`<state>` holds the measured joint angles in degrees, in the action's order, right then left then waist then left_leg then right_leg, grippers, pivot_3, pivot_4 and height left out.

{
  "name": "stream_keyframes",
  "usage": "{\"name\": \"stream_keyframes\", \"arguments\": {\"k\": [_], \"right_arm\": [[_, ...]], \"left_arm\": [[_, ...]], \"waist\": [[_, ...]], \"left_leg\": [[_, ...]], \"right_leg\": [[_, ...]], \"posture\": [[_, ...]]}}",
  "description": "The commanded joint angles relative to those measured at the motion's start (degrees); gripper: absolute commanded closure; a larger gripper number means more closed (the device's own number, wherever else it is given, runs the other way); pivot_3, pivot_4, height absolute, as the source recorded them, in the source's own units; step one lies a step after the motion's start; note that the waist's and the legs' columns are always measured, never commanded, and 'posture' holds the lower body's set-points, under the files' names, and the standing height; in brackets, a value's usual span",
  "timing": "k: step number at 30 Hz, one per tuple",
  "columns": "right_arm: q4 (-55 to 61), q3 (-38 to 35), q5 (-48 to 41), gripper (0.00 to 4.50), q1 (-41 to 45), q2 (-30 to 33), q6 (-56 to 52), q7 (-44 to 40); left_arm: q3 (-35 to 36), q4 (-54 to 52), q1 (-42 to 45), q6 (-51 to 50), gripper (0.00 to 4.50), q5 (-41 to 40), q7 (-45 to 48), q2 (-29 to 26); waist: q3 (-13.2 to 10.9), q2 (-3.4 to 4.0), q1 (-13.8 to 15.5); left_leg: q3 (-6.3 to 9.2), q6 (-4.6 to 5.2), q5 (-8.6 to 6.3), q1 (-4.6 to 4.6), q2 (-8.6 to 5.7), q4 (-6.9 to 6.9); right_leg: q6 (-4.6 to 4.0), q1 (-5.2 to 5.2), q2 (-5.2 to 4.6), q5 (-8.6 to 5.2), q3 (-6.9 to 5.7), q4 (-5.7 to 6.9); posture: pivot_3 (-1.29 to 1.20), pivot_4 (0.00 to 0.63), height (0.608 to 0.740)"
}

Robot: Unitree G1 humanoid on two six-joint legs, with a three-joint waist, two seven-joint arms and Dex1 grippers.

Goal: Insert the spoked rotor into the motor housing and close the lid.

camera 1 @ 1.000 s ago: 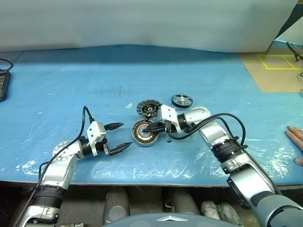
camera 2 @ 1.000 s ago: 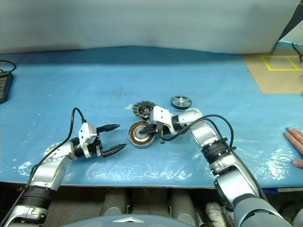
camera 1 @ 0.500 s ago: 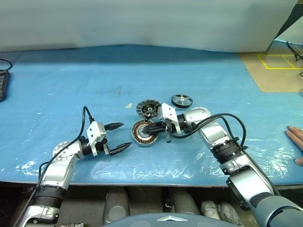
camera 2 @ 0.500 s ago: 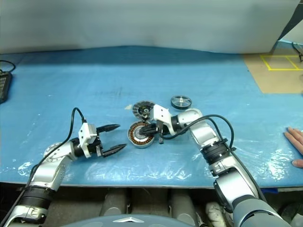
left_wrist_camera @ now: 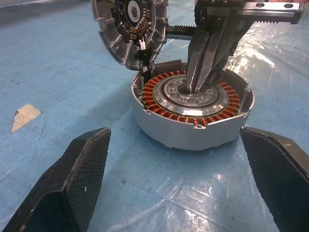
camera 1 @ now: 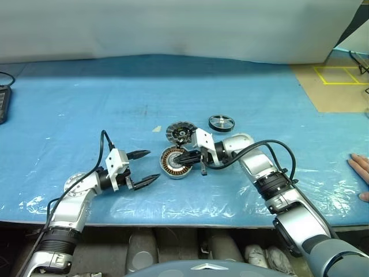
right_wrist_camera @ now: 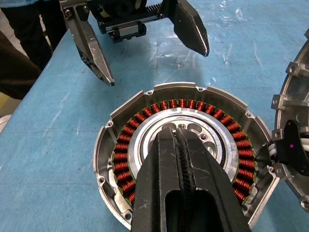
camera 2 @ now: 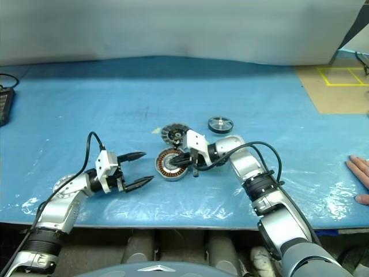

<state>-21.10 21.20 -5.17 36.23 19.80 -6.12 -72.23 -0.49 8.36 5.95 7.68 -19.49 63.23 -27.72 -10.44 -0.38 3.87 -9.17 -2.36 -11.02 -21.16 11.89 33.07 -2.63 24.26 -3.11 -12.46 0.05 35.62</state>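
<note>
The motor housing [camera 1: 174, 163] lies flat on the blue sheet, its copper windings ringing a pale centre [right_wrist_camera: 179, 126]. My right gripper [camera 1: 176, 157] is shut, and its tips rest in the housing's centre hole [left_wrist_camera: 199, 88]. The lid [camera 1: 181, 132] stands tilted just behind the housing, touching its rim, segmented face showing [left_wrist_camera: 129, 29]. The spoked rotor [camera 1: 221, 122] lies flat farther back and to the right, apart from both. My left gripper [camera 1: 151, 165] is open and level just left of the housing, with nothing between its fingers [left_wrist_camera: 89, 154].
A person's hand [camera 1: 361, 169] rests on the table at the right edge. A dark device [camera 1: 3, 104] sits at the far left edge. A small pale scrap [camera 1: 156, 128] lies left of the lid. Brown floor with yellow tape [camera 1: 340, 75] shows at the back right.
</note>
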Motion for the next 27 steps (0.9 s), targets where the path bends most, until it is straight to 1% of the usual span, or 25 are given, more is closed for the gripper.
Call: {"name": "stream_keyframes", "arguments": {"k": [1,9,16,20,23,27], "right_arm": [[0.77,1.09,1.78,4.47,0.14,0.51,0.69,0.35],[2.08,1.55,3.19,4.47,0.67,0.83,1.40,0.53],[5.33,-2.49,-3.99,4.47,0.51,0.51,-2.34,-2.74],[7.53,-4.82,-7.38,4.47,-0.04,1.45,-5.07,-3.46],[7.06,-5.05,-7.06,4.47,-0.45,1.86,-5.14,-2.25],[3.95,-4.17,-5.62,4.47,-0.60,0.72,-3.50,-0.63]], "left_arm": [[0.05,-1.13,-0.42,0.75,0.00,-0.11,-0.20,0.00],[0.13,-1.18,-0.61,0.76,0.00,-0.16,-0.21,0.03],[0.23,-1.19,-0.77,0.73,0.00,-0.31,-0.06,-0.05],[0.31,-0.79,-0.25,0.69,0.00,-0.39,0.11,-0.09],[0.22,-0.41,0.09,0.79,0.00,-0.32,0.26,-0.05],[-0.03,0.09,0.68,0.86,0.00,-0.18,0.43,0.17]], "waist": [[0.00,0.00,0.00],[0.00,0.00,0.00],[0.00,0.00,0.01],[0.00,0.00,0.04],[0.00,0.00,0.04],[0.00,0.00,-0.03]], "left_leg": [[0.00,0.00,0.00,0.00,0.00,0.00],[0.00,0.00,0.00,0.02,0.00,0.00],[-0.01,0.01,-0.01,0.00,0.00,0.00],[-0.01,0.01,-0.01,-0.01,0.01,0.00],[-0.01,0.01,0.00,-0.01,0.00,0.00],[-0.01,0.01,0.00,0.00,0.01,-0.01]], "right_leg": [[0.00,0.00,0.00,0.00,0.00,0.00],[0.00,0.00,0.00,0.00,0.01,0.00],[0.00,0.00,0.00,0.00,0.01,0.00],[0.00,0.01,0.00,0.00,0.01,0.00],[0.00,0.01,0.00,0.00,0.01,-0.01],[0.00,0.01,0.01,0.00,0.01,-0.01]], "posture": [[0.00,0.150,0.740],[0.00,0.150,0.740],[0.00,0.150,0.740],[0.00,0.150,0.740],[0.00,0.150,0.740],[0.00,0.150,0.740]]}}
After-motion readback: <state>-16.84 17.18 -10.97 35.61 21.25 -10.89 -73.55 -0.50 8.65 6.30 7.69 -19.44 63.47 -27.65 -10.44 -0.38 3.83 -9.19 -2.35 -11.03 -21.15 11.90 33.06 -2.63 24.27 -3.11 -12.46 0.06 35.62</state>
